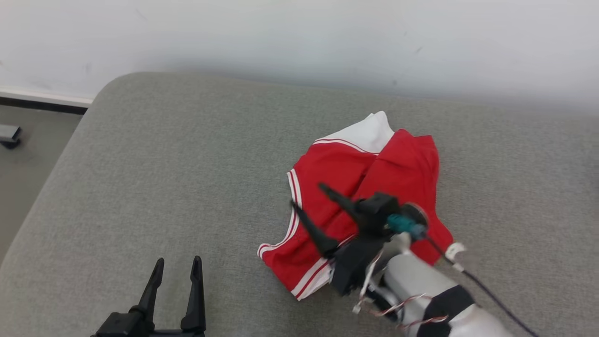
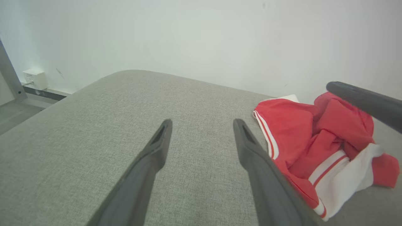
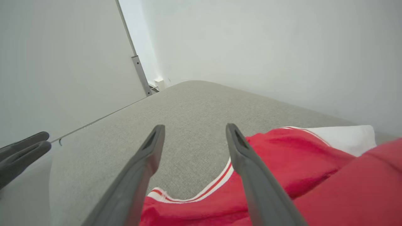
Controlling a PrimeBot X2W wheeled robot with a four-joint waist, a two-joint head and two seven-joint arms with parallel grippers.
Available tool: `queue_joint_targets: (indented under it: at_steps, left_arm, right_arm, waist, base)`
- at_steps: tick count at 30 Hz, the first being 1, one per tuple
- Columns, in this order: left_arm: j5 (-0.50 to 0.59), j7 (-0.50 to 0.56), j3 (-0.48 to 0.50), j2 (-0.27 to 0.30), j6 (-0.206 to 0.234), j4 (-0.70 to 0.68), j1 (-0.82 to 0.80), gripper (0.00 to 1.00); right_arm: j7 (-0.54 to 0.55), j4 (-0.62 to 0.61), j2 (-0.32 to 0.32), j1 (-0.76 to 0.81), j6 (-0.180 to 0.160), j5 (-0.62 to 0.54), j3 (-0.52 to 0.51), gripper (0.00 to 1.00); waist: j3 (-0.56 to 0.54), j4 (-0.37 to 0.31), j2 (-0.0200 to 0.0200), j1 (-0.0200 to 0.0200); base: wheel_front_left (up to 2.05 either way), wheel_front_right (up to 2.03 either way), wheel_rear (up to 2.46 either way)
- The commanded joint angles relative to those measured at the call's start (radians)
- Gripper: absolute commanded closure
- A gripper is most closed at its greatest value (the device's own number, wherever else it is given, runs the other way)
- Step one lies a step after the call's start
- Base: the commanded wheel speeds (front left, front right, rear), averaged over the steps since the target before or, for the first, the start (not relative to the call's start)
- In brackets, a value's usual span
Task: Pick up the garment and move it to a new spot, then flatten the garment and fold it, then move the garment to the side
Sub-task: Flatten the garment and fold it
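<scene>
Garment (image 1: 337, 164) lies crumpled on the grey cushion (image 1: 164, 164), right of the middle and near the white wall (image 1: 299, 32). It is red with white stripes along its edges and a white part at the far side.

My right gripper (image 1: 309, 195) hangs over the near left edge of the garment with its fingers spread wide and nothing between them. Seen from my right wrist, one finger (image 3: 251, 163) crosses the red cloth and the other (image 3: 141, 163) crosses bare cushion beside the striped hem. Neither tip touches the cloth.

My left gripper (image 1: 178, 261) sits low on the left over bare cushion, well apart from the garment. Its fingers are also spread and empty.
</scene>
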Motion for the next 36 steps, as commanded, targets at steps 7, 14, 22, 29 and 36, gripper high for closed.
queue_joint_targets:
  at_steps: [7, 14, 22, 29, 36]
  left_arm:
    - [0.034, -0.003, 0.041, 0.001, -0.011, -0.015, 0.017, 0.00]
    - [0.055, -0.003, 0.063, 0.000, -0.015, -0.025, 0.027, 0.00]
    - [0.072, -0.003, 0.088, 0.000, -0.020, -0.034, 0.052, 0.00]
    - [0.081, -0.003, 0.103, 0.000, -0.022, -0.044, 0.070, 0.00]
    - [0.081, -0.003, 0.105, 0.000, -0.018, -0.050, 0.081, 0.00]
  right_arm:
    - [-0.004, -0.203, -0.126, 0.087, -0.003, -0.109, -0.255, 0.00]
    - [-0.004, -0.390, -0.191, 0.289, -0.003, -0.196, -0.512, 0.00]
    - [-0.004, -0.499, -0.186, 0.498, -0.003, -0.232, -0.690, 0.00]
    - [-0.004, -0.570, -0.143, 0.665, -0.003, -0.249, -0.774, 0.00]
    - [-0.004, -0.577, -0.125, 0.699, -0.003, -0.261, -0.759, 0.00]
  waist:
    - [-0.027, -0.090, 0.0000, 0.0001]
    - [-0.043, -0.149, 0.0000, 0.0001]
    - [-0.067, -0.185, 0.0000, 0.0001]
    - [-0.082, -0.196, 0.0000, 0.0001]
    - [-0.087, -0.195, 0.0000, 0.0001]
  base:
    - [0.00, 0.00, 0.00]
    - [0.00, 0.00, 0.00]
    - [0.00, 0.00, 0.00]
    - [0.00, 0.00, 0.00]
    - [0.00, 0.00, 0.00]
